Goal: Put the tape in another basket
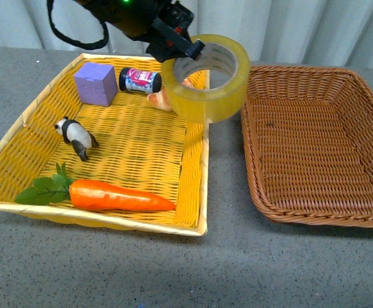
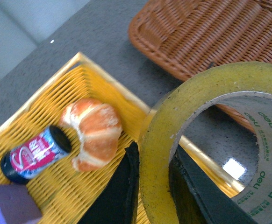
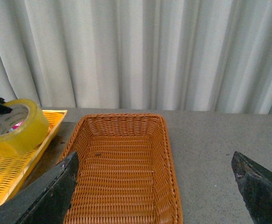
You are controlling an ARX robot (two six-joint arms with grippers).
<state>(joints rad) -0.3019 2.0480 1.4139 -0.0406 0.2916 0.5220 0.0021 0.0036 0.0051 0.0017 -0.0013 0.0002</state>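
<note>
A: Looking for the tape [image 1: 207, 80]. Where is it?
B: Up off the bench [image 1: 174, 269], clamped in the left gripper [image 1: 188, 52] by the far right corner of the yellow tray [image 1: 21, 125]. It hangs over the tray's right wall, short of the basket [image 1: 314, 147], which sits just right of the tray.
A: How is it held?
B: The left wrist view tells it best. One black finger [image 2: 119, 196] lies outside the roll and the other goes through the core, so the roll's wall is pinched between them. The front view only shows the gripper meeting the roll's upper left edge.
A: What else does that wrist view add?
B: A croissant [image 2: 95, 135] lies beside a small can [image 2: 33, 156] in the tray's far part. From the front, the tape hides most of the croissant.
A: And what shows only in the front view?
B: A panda [image 1: 77, 136] stands mid-left in the tray, and a carrot [image 1: 119, 196] lies along the near wall. A purple block [image 1: 95, 83] stands at the far left, and the wrist view catches only its corner.
A: The right gripper [image 3: 154, 191]?
B: It shows only in its own wrist view, spread wide with nothing between its fingers, at the basket's near end. From there the tape shows left of the basket, above the tray's edge.
</note>
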